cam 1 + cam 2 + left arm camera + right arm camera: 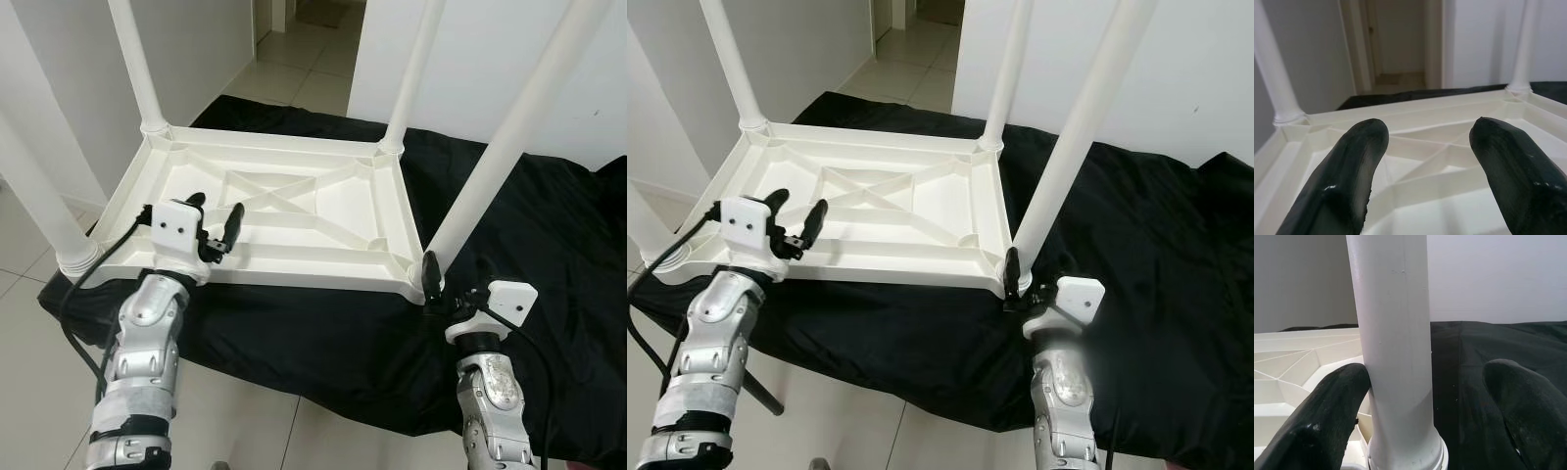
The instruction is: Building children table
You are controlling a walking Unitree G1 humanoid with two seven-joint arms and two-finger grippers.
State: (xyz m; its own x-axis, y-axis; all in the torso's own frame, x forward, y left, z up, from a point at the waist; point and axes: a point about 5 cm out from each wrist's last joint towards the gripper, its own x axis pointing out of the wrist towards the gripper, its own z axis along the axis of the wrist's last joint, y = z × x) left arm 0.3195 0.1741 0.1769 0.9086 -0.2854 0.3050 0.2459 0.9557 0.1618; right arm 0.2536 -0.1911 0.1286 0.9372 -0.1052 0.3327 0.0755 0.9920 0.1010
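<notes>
Right gripper (pixel 456 284) sits down at the base of the near right leg (pixel 1396 347), its two black fingers spread wide with the post standing between them; one finger (pixel 1327 421) is touching the leg, the other (pixel 1528 411) well apart, so nothing is clamped. That placement looks like steadying or checking the leg in its corner socket (a judgement, mind). Left gripper (pixel 216 220) hovers over the near rim of the tabletop (pixel 294 211), fingers also parted and holding nothing, pointed in across the ribbed underside. And the table itself lies upside down on a black cloth (pixel 549 245) spread over a raised work table, presumably to spare its top from scratches. Four white legs stand upright, one at each corner, so the build seems close to finished.
</notes>
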